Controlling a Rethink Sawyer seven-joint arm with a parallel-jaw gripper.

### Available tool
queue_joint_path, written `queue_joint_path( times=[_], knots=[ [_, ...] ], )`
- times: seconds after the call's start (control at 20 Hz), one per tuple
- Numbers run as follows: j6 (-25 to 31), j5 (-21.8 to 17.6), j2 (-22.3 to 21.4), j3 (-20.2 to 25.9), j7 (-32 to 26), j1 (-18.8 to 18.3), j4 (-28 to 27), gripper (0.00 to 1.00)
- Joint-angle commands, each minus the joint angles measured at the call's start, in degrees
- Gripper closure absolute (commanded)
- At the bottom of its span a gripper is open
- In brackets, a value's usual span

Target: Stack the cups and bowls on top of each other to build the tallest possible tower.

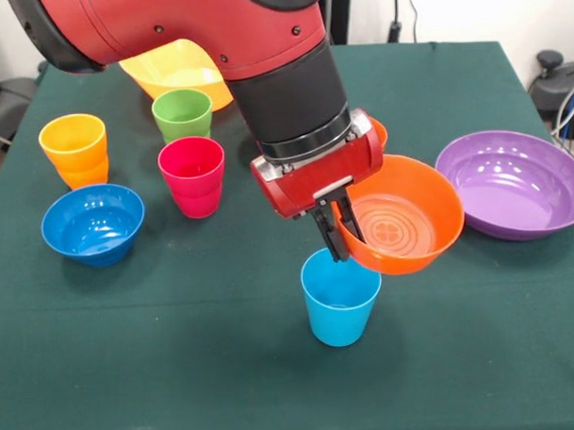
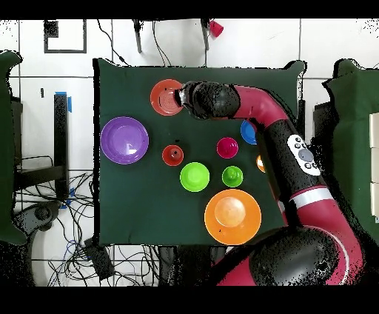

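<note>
My gripper (image 1: 342,241) is shut on the near rim of the orange bowl (image 1: 408,225), one finger inside and one outside. The bowl hangs tilted, its opening towards the front camera, just above and to the right of the upright light blue cup (image 1: 340,298). Whether bowl and cup touch I cannot tell. From overhead the orange bowl (image 2: 164,97) shows beside my gripper (image 2: 180,96), and the light blue cup is hidden. No tower shows; one yellow-orange cup stands at the left.
The purple bowl (image 1: 517,183) lies at the right. A magenta cup (image 1: 191,176), green cup (image 1: 182,113), blue bowl (image 1: 92,222) and yellow bowl (image 1: 174,73) stand on the left. Overhead also shows a light green bowl (image 2: 194,177) and a small orange cup (image 2: 172,155).
</note>
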Motion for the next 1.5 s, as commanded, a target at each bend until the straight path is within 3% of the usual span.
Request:
queue_joint_path(
  times=[0.05,1.05,1.5],
  knots=[
    [-0.1,0.0,2.2,1.1,-3.2,0.8,1.5,1.0],
    [3.9,1.3,5.3,3.1,-6.8,0.8,-3.7,1.0],
    [9.1,0.8,4.9,1.9,-8.8,1.2,-7.0,1.0]
  ],
)
